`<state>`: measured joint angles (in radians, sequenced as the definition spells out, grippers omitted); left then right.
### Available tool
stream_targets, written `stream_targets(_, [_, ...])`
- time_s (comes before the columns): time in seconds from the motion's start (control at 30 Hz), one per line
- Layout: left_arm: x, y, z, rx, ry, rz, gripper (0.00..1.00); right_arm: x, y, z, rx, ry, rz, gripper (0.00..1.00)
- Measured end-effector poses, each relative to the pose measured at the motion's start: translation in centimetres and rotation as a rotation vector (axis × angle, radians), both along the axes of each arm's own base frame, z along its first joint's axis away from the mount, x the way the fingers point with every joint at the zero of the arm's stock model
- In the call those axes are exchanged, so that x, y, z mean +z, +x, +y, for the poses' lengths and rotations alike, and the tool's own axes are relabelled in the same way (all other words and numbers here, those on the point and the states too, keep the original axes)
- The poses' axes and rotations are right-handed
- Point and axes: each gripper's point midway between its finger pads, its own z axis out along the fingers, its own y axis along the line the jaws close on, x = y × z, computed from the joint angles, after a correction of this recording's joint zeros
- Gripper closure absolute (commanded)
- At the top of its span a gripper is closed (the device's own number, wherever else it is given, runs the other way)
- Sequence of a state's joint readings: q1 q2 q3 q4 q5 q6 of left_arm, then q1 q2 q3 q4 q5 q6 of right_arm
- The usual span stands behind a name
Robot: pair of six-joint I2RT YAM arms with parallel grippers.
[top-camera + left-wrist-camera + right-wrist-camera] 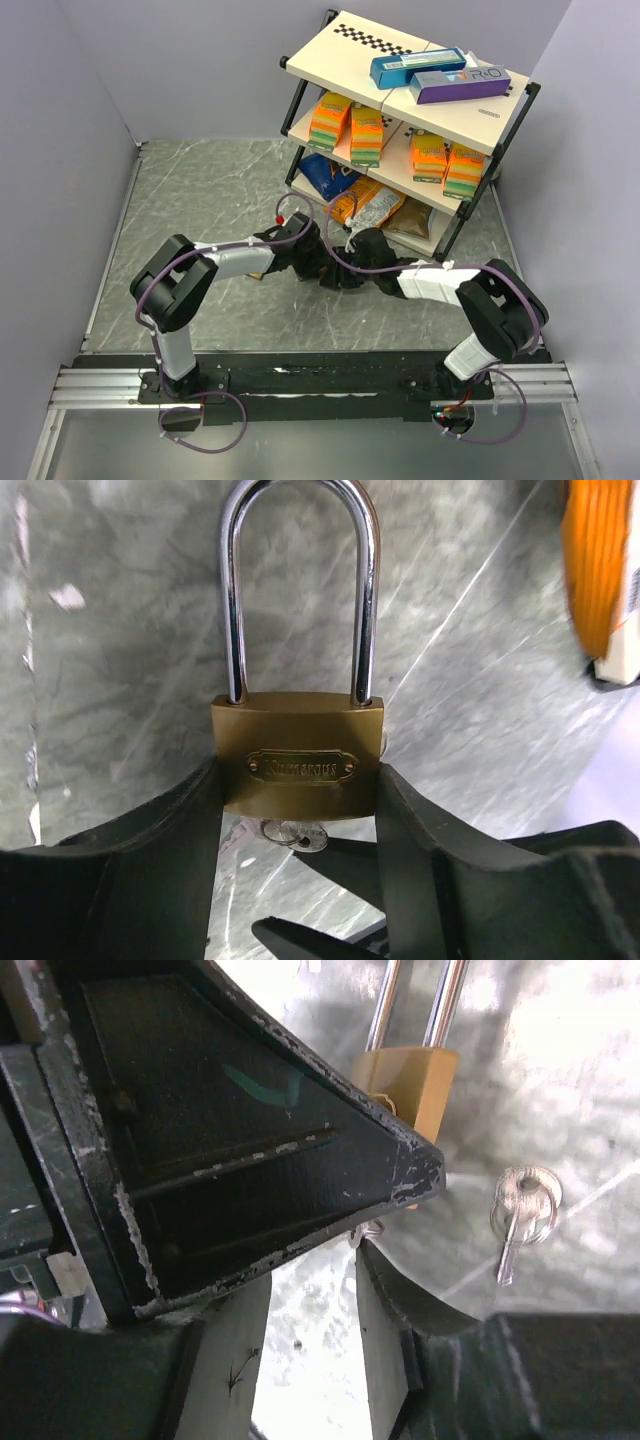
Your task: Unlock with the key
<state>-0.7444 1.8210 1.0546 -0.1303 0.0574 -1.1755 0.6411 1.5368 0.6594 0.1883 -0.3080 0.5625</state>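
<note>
My left gripper (300,776) is shut on the body of a brass padlock (298,755), held with its silver shackle (300,580) closed and pointing away. A small silvery key (297,833) with a ring sticks out under the padlock's bottom. My right gripper (310,1270) is open, its fingers (385,1330) apart, one tip touching that key's ring (366,1231). The padlock (408,1078) also shows in the right wrist view. A second silvery key (522,1212) on a ring lies on the table beyond. Both grippers meet mid-table (328,270).
A black-framed shelf rack (300,90) stands at the back right with orange boxes (368,132), blue and purple boxes (440,72) and snack bags (365,205). Grey walls close in the marbled table (200,200) on the left, back and right.
</note>
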Motion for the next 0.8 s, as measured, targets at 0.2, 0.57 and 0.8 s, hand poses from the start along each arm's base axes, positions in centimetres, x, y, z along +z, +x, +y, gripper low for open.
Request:
stream_targets(0.2, [0.1,0.5,0.2,0.015,-0.04,0.01,0.99,0.0,1.5,-0.7,-0.049,-0.013,-0.018,0.56])
stream_targets(0.57, [0.1,0.6,0.3,0.011,-0.049,0.019,0.99,0.1,2.9,-1.8,-0.099,0.014,-0.035,0.66])
stream_targets(0.8, [0.1,0.6,0.3,0.01,-0.054,0.025,0.99,0.4,2.6,-1.4,-0.079,0.044,-0.035,0.67])
